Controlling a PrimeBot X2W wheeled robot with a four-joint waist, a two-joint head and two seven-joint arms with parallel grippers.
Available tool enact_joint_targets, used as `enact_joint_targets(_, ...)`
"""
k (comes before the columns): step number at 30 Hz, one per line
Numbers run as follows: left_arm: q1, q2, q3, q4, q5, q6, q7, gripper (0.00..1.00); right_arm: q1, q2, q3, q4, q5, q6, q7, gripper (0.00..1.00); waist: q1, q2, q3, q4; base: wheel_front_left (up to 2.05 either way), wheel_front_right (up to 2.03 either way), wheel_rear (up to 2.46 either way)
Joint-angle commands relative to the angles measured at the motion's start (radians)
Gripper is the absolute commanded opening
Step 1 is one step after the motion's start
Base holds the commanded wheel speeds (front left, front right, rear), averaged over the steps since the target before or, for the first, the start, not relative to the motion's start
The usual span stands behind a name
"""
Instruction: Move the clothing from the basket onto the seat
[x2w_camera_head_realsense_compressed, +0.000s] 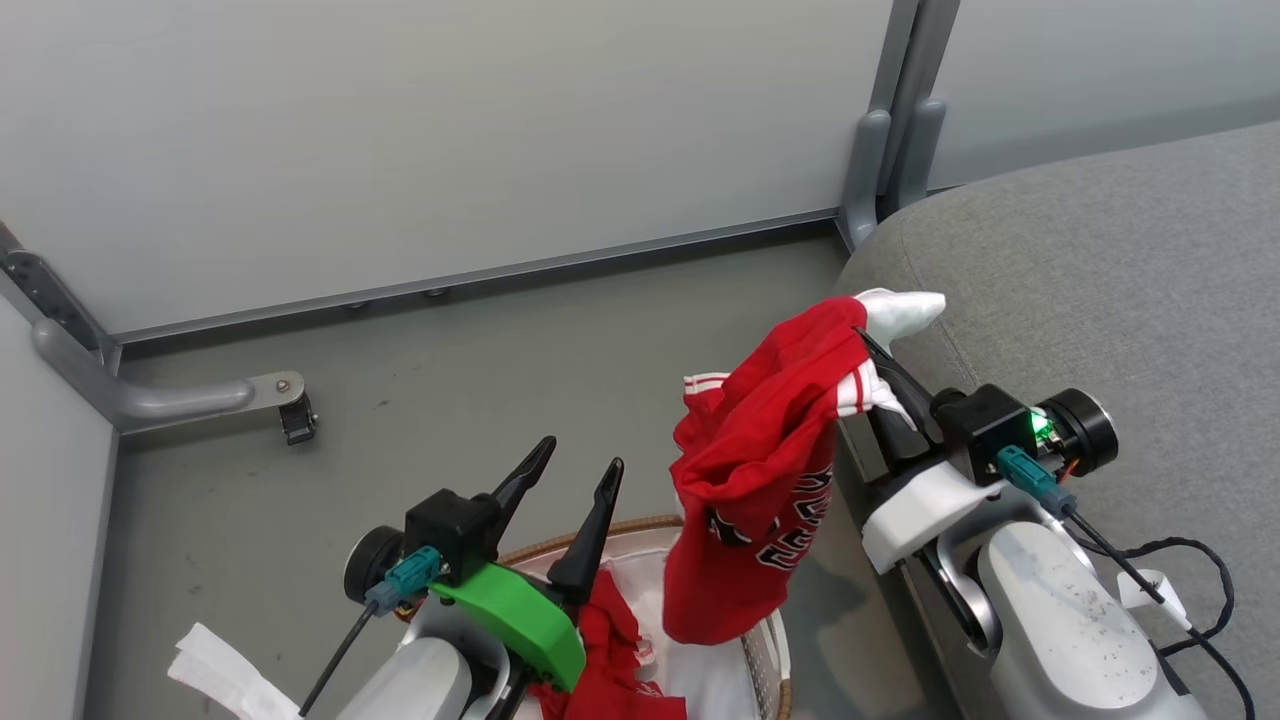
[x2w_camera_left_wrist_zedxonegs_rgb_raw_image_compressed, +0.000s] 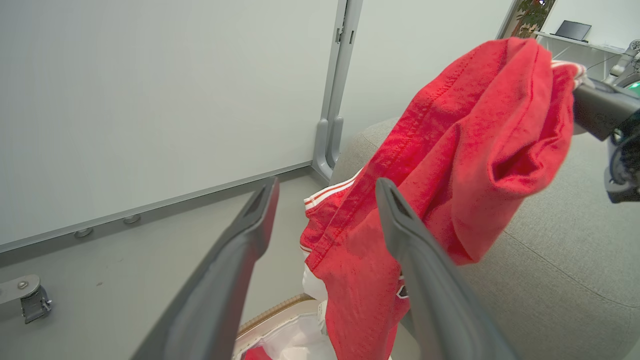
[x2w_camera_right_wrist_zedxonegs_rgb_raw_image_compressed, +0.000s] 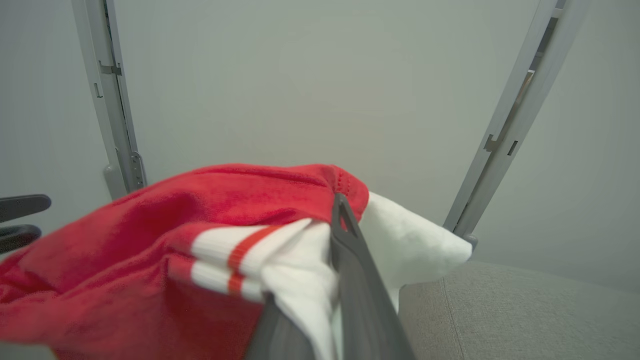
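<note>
My right gripper (x2w_camera_head_realsense_compressed: 868, 345) is shut on a red garment (x2w_camera_head_realsense_compressed: 765, 470) with white trim and lettering, holding it up above the basket (x2w_camera_head_realsense_compressed: 770, 660) beside the edge of the grey seat (x2w_camera_head_realsense_compressed: 1100, 270). In the right wrist view the fabric (x2w_camera_right_wrist_zedxonegs_rgb_raw_image_compressed: 210, 240) is bunched between the fingers (x2w_camera_right_wrist_zedxonegs_rgb_raw_image_compressed: 350, 255). A second red garment (x2w_camera_head_realsense_compressed: 610, 650) lies in the basket on its white liner. My left gripper (x2w_camera_head_realsense_compressed: 577, 472) stands open over the basket with nothing between its fingers. In the left wrist view the lifted garment (x2w_camera_left_wrist_zedxonegs_rgb_raw_image_compressed: 450, 165) hangs to the right of the open fingers (x2w_camera_left_wrist_zedxonegs_rgb_raw_image_compressed: 410, 240).
Pale partition walls with grey posts (x2w_camera_head_realsense_compressed: 890, 120) close off the back. A metal bracket foot (x2w_camera_head_realsense_compressed: 270, 395) sits on the grey floor at the left. White cloth (x2w_camera_head_realsense_compressed: 225, 665) hangs by the left arm. Black cable (x2w_camera_head_realsense_compressed: 1190, 590) trails over the right forearm.
</note>
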Motion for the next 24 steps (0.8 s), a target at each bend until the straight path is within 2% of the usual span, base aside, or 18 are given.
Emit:
enact_joint_targets(1,0.022,-0.005,0.013,0.002,0.012,-0.008,-0.003,1.0,0.014,-0.002,-0.005,-0.005,-0.008,-0.001,-0.002,0.0,0.0,-0.0001,0.001,-0.009,0.0,0.0,0.0)
enact_joint_targets(7,0.047,-0.03,0.05,-0.007,0.06,-0.017,-0.004,1.0,-0.017,-0.014,-0.041,-0.021,-0.025,-0.001,-0.002,0.0,0.0,-0.0001,0.017,-0.057,0.0,0.0,0.0)
enact_joint_targets(17,0.06,-0.051,0.105,-0.043,0.142,-0.023,-0.002,1.0,-0.028,-0.068,-0.129,-0.069,-0.046,-0.002,-0.002,0.0,0.0,-0.0001,0.081,-0.228,0.0,0.0,0.0)
enact_joint_targets(24,0.039,-0.055,0.088,-0.036,0.172,-0.025,-0.002,1.0,-0.027,-0.082,-0.165,-0.075,-0.04,-0.001,-0.002,0.0,0.0,-0.0001,0.127,-0.33,0.0,0.0,0.0)
